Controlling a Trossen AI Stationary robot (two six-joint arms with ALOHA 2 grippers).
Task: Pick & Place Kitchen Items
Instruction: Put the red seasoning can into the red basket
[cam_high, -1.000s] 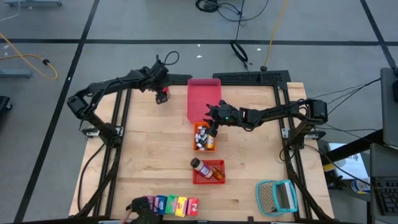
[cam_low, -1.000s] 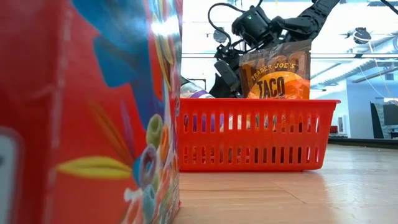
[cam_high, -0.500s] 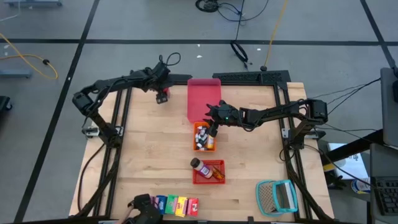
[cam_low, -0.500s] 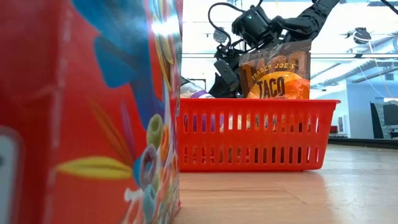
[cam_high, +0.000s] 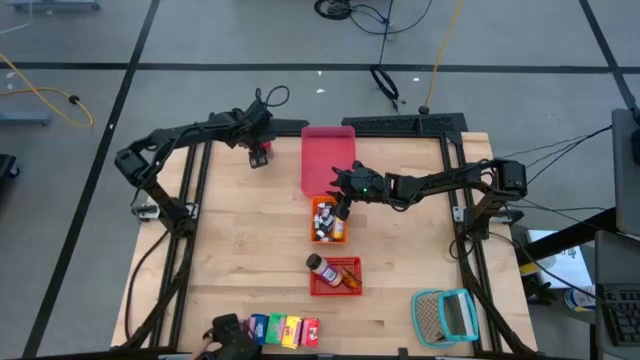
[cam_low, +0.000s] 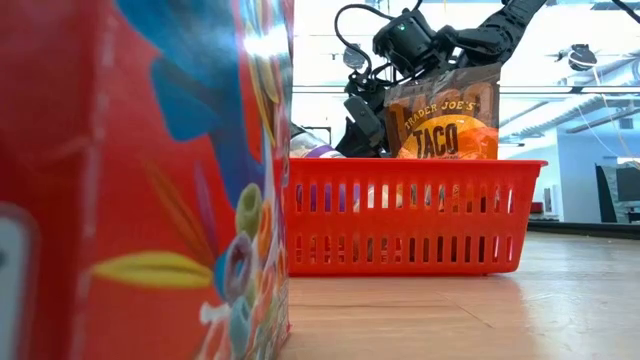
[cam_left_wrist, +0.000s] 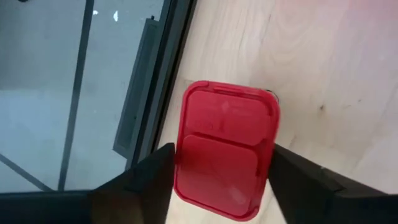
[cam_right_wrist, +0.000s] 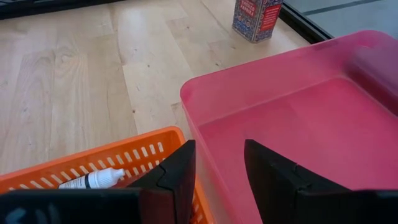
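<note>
A small red container (cam_high: 260, 155) stands near the table's far left edge, and my left gripper (cam_left_wrist: 224, 186) is above it, closing on it. In the right wrist view the container's base (cam_right_wrist: 252, 34) rests on the wood. My right gripper (cam_right_wrist: 219, 177) is open and holds nothing. It hovers over the far end of the orange basket (cam_high: 328, 220), where that basket meets the pink tray (cam_high: 328, 158). The orange basket holds tiny bottles, one of them white (cam_right_wrist: 93, 180). A dark-capped bottle (cam_high: 318, 265) and a taco packet (cam_low: 445, 120) sit in the red basket (cam_high: 336, 277). Small cartons (cam_high: 285, 328) stand in a row at the near edge. My left gripper comes at the red container from above, pointing down. One finger (cam_left_wrist: 152, 183) is at each long side of the red lid (cam_left_wrist: 186, 155), and the lid fills the gap between them. The container is upright with its base on the table.
A teal-framed mesh item (cam_high: 445, 315) lies at the near right corner. In the low view a red carton (cam_low: 140, 180) fills the left half. Bare wood (cam_high: 240, 240) lies left of the two baskets. Dark frame rails (cam_high: 195, 180) run along the table's sides.
My left arm's elbow has shifted a little toward the far edge, while its gripper has stayed at the red container. My right gripper and the items have kept still.
</note>
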